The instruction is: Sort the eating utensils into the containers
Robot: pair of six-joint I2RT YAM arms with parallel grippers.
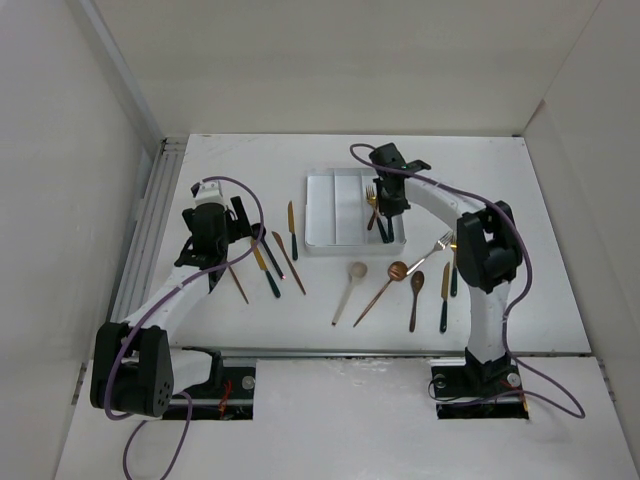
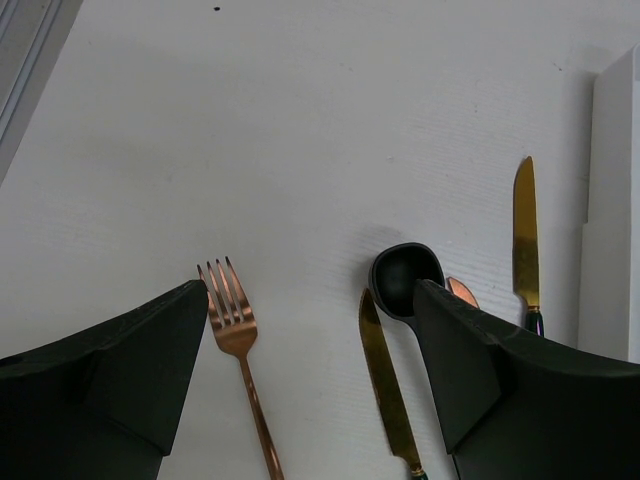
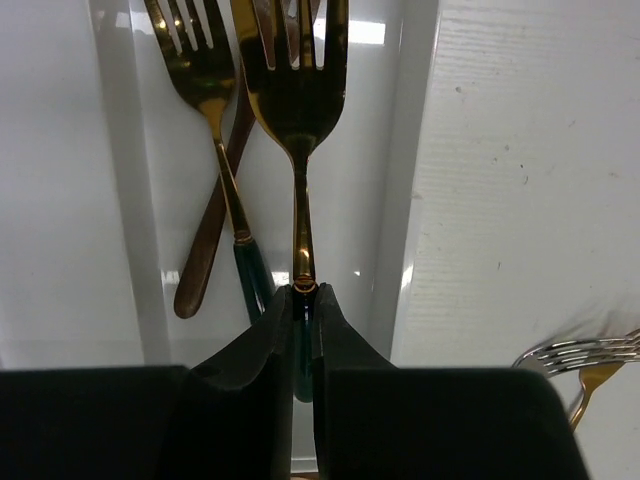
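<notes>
The white tray [image 1: 322, 210] stands at mid-table. My right gripper [image 1: 384, 212] hovers over its right compartment [image 3: 350, 150], shut on the dark handle of a gold fork [image 3: 293, 100], which points away with its tines up the compartment. My right gripper [image 3: 303, 296] grips just below the fork's neck. A second gold fork [image 3: 213, 110] and a copper utensil [image 3: 205, 240] lie crossed in that compartment. My left gripper [image 2: 310, 300] is open above the table, between a copper fork [image 2: 240, 335] and a gold knife [image 2: 385, 385]. A black spoon [image 2: 403, 280] lies by its right finger.
Another gold knife [image 2: 524, 235] lies beside the tray's left wall [image 2: 610, 210]. In front of the tray lie a cream spoon [image 1: 350, 290] and a copper spoon [image 1: 385, 285], and to its right a brown spoon [image 1: 415, 295], a silver-tined fork [image 1: 432, 250] and dark-handled knives [image 1: 445, 295]. White walls enclose the table.
</notes>
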